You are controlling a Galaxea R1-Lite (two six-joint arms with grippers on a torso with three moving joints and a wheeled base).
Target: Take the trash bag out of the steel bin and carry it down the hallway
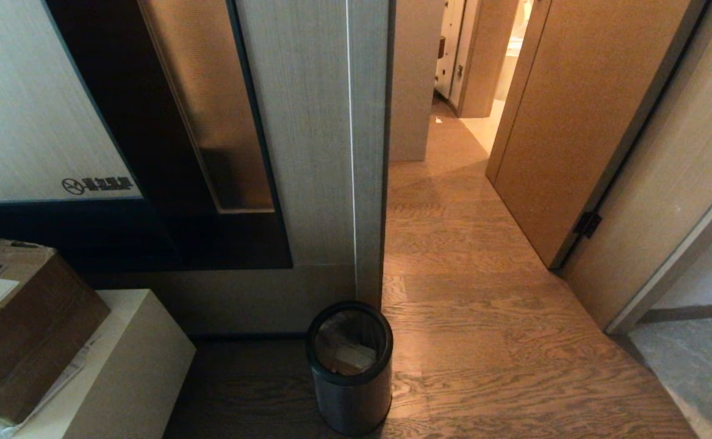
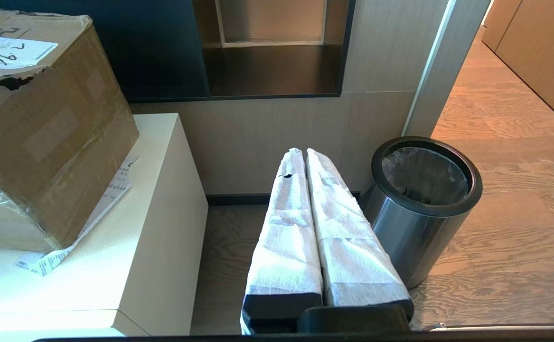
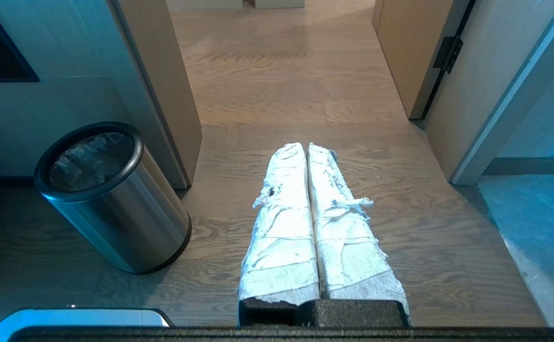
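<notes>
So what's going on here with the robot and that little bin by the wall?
Nothing is being handled yet. The small dark brushed-steel bin stands on the wood floor by the wall corner, its thin translucent whitish trash bag still lining it. Both white-wrapped grippers are shut and empty: the left gripper beside the bin, the right gripper above bare floor facing the hallway.

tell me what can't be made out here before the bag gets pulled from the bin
- Trash bag contents: head view shows only pale scraps, the steel bin wall hides the rest.
- Hallway far end: past the doorway, too small and bright.
- Cardboard box: cut off by the left wrist view's edge.
- Left gripper and right gripper: outside the head view, both shut and empty.
</notes>
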